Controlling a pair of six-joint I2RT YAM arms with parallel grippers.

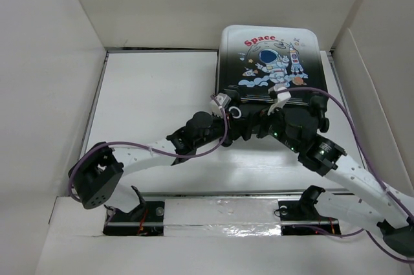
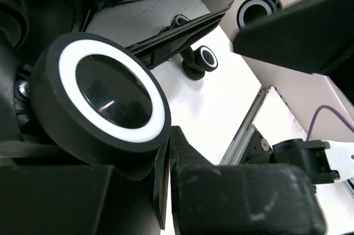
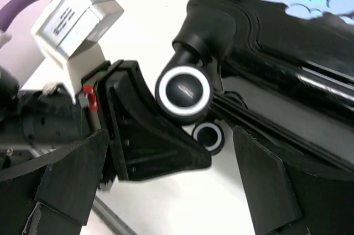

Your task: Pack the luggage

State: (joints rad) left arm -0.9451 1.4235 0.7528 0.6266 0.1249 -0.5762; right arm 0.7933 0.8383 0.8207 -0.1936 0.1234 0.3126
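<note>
Luggage point(image 1: 268, 55) lies flat just beyond both sets of fingertips: glossy hard shell, black fading to white. Left gripper point(image 1: 234, 114) is shut, with a round white-ringed wheel point(image 2: 99, 99) looming beside it. Right gripper point(image 3: 171, 135) is spread. Only the overhead shows the whole astronaut print point(image 1: 266, 61).

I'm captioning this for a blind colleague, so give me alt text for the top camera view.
A small suitcase with a cartoon astronaut and red "Space" print lies flat on a white table. The left gripper and right gripper are both at its near, wheeled edge.
</note>
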